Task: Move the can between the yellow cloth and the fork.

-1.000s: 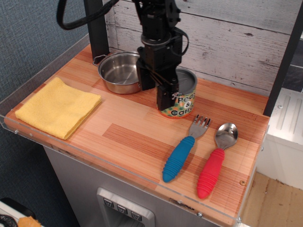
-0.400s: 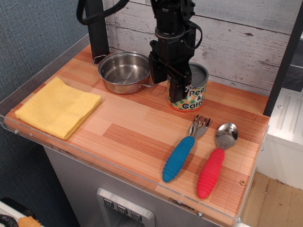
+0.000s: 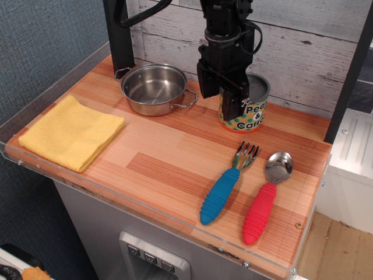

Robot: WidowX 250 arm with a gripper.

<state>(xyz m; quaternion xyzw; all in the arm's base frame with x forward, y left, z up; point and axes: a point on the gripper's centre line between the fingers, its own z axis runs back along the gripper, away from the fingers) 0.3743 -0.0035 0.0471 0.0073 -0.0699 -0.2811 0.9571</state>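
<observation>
One can [image 3: 247,111]: short, wide toy tin with grey lid and orange dotted label, standing upright near the back edge of the desk, right of centre, beside the steel pot [image 3: 152,88].
Likely handling: probably light and hollow; stiff walls, smooth label, apt to slip or tip if pinched high or off-centre.
Best hold: across the round side wall, low to mid height, fingers on opposite faces.
Gripper [image 3: 233,99]: at the can's left-front face, one dark finger overlapping the label; exact opening width hidden, so impossible to tell whether clamped or merely touching.
Yellow cloth [image 3: 71,132]: folded flat at the front-left corner, well apart from the can.
Fork [image 3: 227,184]: blue handle toward the front edge, right of centre, next to the red-handled spoon [image 3: 265,196].
Target gap: bare wood between cloth and fork.
</observation>
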